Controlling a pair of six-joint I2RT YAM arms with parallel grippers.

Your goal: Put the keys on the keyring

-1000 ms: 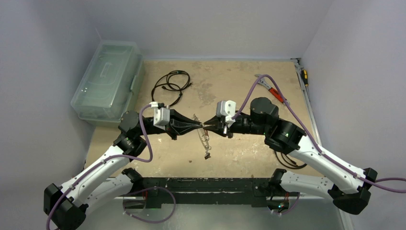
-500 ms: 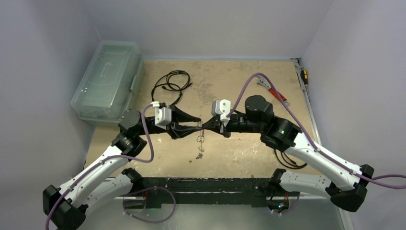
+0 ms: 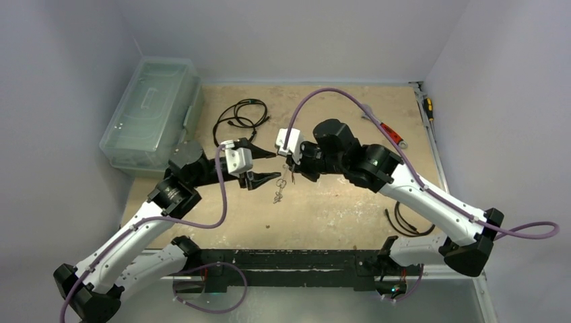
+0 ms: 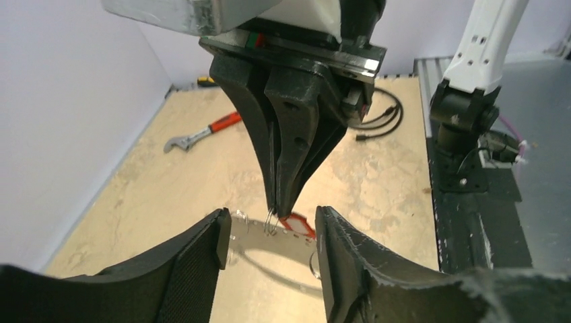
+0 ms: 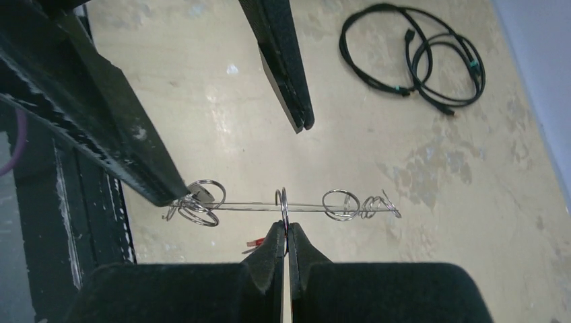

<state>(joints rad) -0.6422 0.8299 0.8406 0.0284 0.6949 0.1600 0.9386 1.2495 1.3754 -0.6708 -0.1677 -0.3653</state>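
the right gripper (image 5: 284, 232) has its fingers closed tight on a small ring (image 5: 283, 200) that rides on the keyring (image 5: 310, 204). that lifts the thin wire clear of the counter (image 3: 323, 208), where the other arm can reach it instead of having to scrape it off the surface. in the right wrist view the wire runs straight across just past the fingertips, with more small rings bunched toward each end. from above it dangles between the two arms.

the left gripper (image 4: 269, 232) stands open and holds nothing. its fingers (image 4: 195, 269) sit just short of the hanging wire, probably so they can close on the wire or on a key while the right arm keeps it steady.

one of the keys (image 4: 297, 226), known by its red tag, shows just behind the right fingertips. it is too small and too hidden to say whether it is already threaded on the wire. the threading looks unfinished, and the slack wire may swing if either arm moves fast.
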